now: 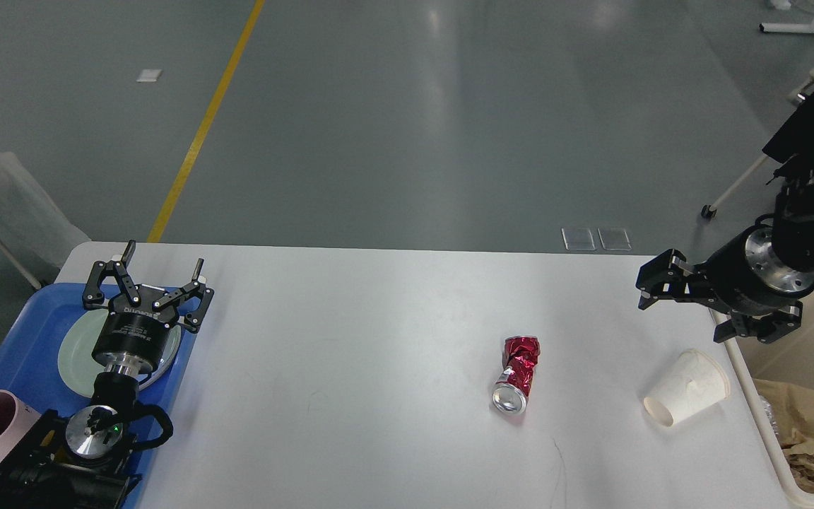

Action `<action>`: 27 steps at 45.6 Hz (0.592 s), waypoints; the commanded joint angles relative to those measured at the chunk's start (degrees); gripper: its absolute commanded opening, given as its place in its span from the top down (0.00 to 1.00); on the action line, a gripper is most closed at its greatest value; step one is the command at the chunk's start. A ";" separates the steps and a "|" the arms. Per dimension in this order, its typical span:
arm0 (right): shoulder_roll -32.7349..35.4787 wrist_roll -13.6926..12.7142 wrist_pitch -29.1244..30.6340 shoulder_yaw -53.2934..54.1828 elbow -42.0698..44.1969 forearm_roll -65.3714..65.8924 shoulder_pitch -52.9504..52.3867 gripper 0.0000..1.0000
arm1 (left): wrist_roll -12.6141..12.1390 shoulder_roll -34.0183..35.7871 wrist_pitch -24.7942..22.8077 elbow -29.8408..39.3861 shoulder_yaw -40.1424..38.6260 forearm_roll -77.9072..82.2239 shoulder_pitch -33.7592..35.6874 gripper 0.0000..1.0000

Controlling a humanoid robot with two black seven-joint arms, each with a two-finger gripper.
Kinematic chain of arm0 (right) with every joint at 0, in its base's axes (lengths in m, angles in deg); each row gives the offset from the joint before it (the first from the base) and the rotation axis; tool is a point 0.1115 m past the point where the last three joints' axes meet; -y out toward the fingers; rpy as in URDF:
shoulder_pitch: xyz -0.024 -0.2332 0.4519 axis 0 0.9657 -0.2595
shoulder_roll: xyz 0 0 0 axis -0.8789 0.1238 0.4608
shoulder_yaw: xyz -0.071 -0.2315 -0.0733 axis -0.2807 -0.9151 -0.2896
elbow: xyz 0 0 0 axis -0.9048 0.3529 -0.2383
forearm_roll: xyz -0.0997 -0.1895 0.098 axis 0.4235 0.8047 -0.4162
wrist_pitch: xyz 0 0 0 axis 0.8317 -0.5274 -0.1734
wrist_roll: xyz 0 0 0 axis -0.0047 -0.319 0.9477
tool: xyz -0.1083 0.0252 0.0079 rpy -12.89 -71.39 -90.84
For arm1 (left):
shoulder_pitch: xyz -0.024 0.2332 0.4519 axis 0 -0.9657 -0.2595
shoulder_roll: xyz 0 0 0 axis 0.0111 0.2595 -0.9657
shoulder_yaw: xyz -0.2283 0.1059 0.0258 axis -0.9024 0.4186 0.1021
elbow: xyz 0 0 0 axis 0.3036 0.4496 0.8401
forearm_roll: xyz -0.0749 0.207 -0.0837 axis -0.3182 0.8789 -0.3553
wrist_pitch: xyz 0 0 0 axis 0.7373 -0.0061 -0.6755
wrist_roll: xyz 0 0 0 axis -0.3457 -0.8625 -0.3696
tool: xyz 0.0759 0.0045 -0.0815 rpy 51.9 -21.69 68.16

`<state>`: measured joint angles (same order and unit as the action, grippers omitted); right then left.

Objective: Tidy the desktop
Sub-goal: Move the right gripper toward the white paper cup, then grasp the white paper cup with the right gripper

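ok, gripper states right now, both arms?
Left gripper: open, holding nothing, above the blue plastic tray.
Right gripper: open; nothing visibly held.

- The large white rectangular bench (350, 367) has rounded corners and a smooth, matte top.
- It lies flat and level, filling the lower part of the head view, its far edge running straight across against the grey floor.
- Faint scuffs and thin dark hairline marks show on its surface, clearest near the front edge.
- A soft bright sheen crosses its middle.
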<state>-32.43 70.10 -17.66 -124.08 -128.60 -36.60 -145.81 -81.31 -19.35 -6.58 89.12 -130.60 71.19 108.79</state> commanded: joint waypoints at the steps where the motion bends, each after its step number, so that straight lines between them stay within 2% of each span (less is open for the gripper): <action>1: 5.36 -0.04 -5.80 5.81 8.08 -2.77 15.34 0.00 | 0.01 0.07 -0.01 0.00 -0.04 -0.05 0.00 0.04; 8: 9.67 -0.04 -8.44 12.50 19.07 -2.16 28.79 0.00 | -0.08 0.07 -0.01 0.00 -0.04 -0.05 0.00 0.04; 14: 9.59 0.05 -8.70 17.16 25.31 -1.98 36.80 0.00 | -0.08 -0.02 -0.01 0.00 0.04 -0.05 0.00 0.04; 27: 5.99 0.05 -8.62 18.58 35.60 -1.98 47.17 0.00 | -0.08 -0.02 0.07 0.00 -0.04 -0.05 0.00 0.04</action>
<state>-25.29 70.15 -26.32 -105.84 -96.28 -38.58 -101.70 -81.39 -19.34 -6.59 89.12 -130.62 71.19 108.79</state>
